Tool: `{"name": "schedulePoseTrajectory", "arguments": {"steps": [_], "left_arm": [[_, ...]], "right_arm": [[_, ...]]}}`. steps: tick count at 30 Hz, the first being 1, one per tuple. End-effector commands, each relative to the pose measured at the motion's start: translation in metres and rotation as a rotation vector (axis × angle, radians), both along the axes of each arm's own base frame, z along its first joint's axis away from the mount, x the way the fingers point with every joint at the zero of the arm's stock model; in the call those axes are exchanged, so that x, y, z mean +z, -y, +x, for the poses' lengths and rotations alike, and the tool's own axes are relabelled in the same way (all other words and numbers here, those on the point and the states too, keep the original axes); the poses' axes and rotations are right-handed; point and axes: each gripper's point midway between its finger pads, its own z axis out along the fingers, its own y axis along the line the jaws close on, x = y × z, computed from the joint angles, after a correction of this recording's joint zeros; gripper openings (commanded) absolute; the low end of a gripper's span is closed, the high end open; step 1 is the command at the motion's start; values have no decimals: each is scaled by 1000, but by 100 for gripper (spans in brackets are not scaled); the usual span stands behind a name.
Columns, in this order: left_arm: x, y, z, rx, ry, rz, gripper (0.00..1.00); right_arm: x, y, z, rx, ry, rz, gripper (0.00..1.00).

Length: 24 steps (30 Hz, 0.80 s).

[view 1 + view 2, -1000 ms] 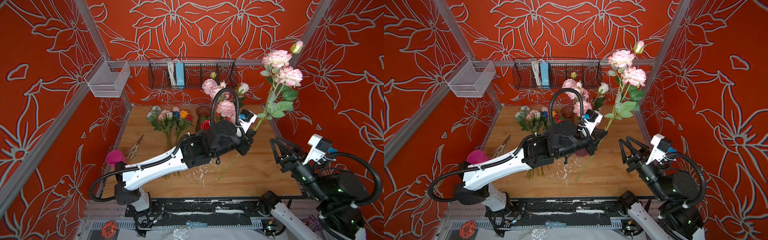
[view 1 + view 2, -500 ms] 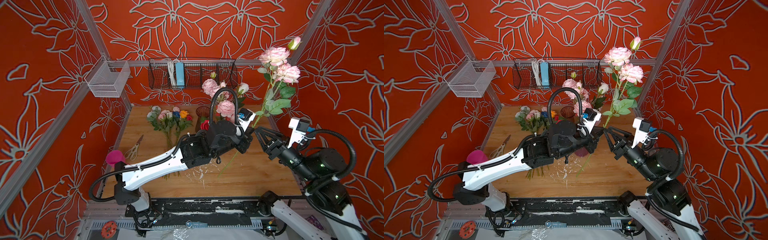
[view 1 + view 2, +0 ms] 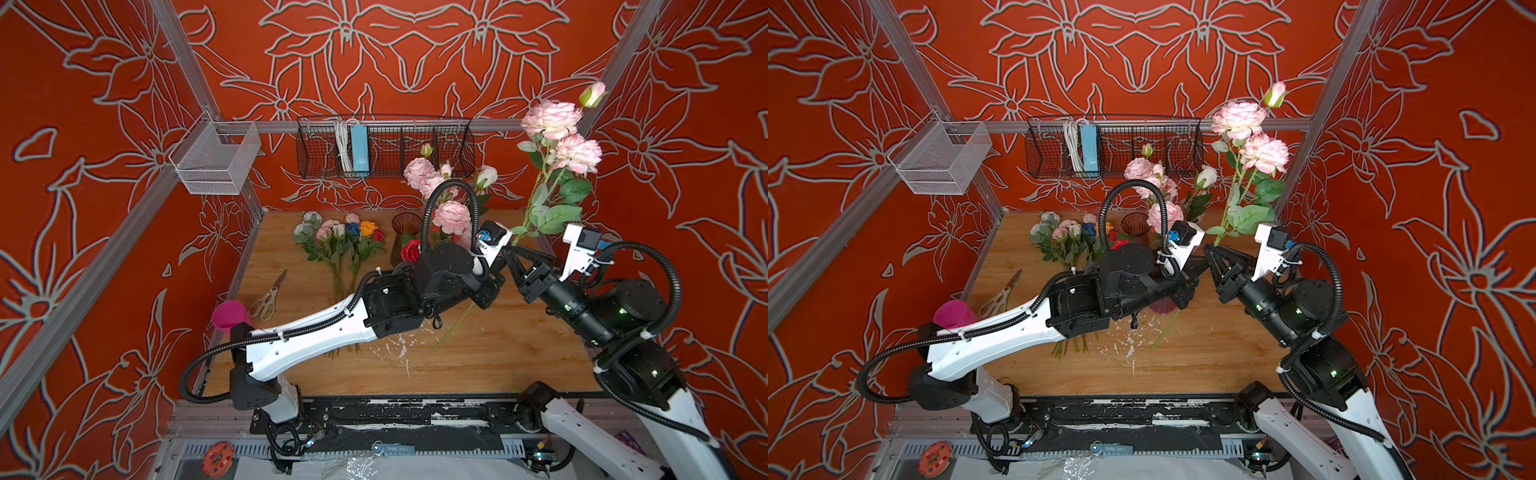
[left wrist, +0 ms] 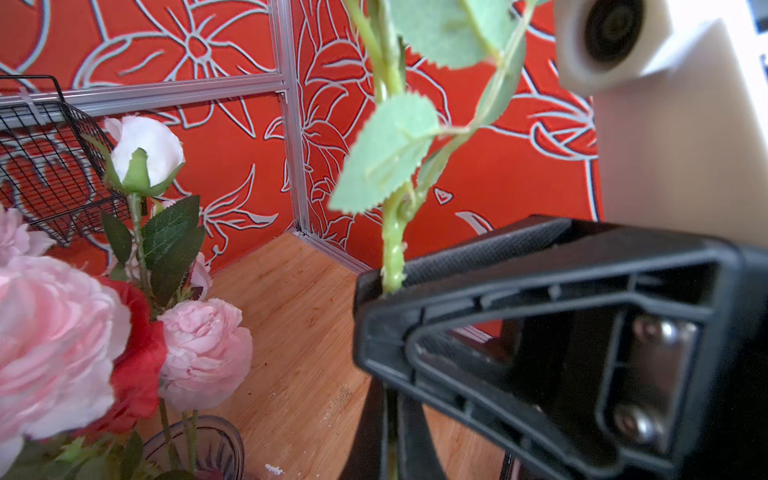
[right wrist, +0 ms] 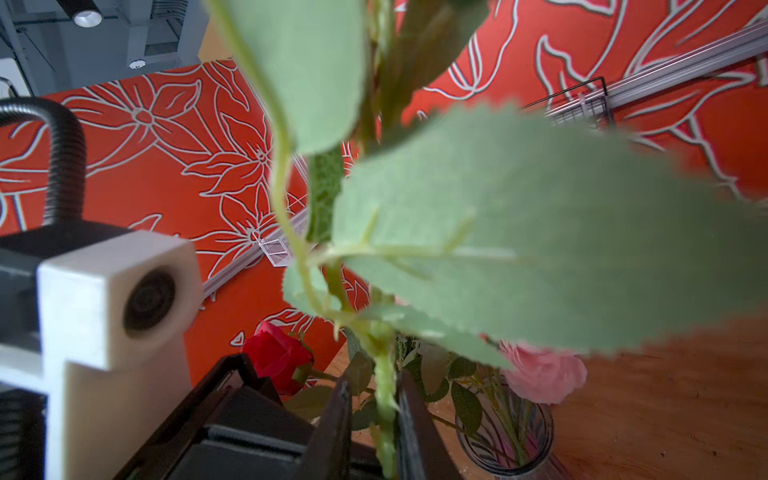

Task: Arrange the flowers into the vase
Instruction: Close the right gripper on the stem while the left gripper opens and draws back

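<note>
A tall pink-flowered stem stands raised over the right side of the wooden table. It is tilted so that its two open blooms and one bud lean right, above the arms, and its cut end points down toward the boards. Whether that end touches them cannot be told. The left gripper is clamped on the lower part of this stem. Just above it, the right gripper has a finger on each side of the same stem below the leaves. Its jaws are narrowly apart, with a sliver of gap on one side. The glass vase stands at the far middle of the table, left of the raised stem. It already holds pink blooms, a red rose and a white bud. Left of the vase, a bunch of flowers lies flat with its white, pink, blue, orange and red heads toward the far wall. Scissors and a pink cup sit near the left edge. On the far wall, a black wire basket holds a blue power strip that shows no legible marking. A small plate on the front rail carries lettering too small to read.
</note>
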Motion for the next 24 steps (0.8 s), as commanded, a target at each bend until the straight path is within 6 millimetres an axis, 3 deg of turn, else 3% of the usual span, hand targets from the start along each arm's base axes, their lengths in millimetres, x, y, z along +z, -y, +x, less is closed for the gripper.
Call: {"name": "schedulePoseTrajectory", "arguments": {"steps": [1,5,7,9,12,15,19,24], "left_arm": [[16,-5,-6,-19,31,-38,0],[18,-7,-4,-6,44,-38,1],[21,-9,-7,-20,68,-26,18],[29,-15,-13,-46,97,-9,47],[44,-37,-29,-88,114,0,62],[54,-72,-42,-84,123,9,64],[51,-121,-56,-54,98,12,65],[56,-177,-77,-41,76,-57,64]], "right_arm": [[16,9,0,-47,41,16,10],[20,2,-5,3,68,21,1],[22,2,-4,-1,77,21,0],[25,7,-3,-30,97,23,0],[40,15,-1,-90,144,-25,0],[49,24,6,-168,171,-95,0],[56,41,21,-307,200,-165,0],[71,39,38,-357,228,-201,0]]}}
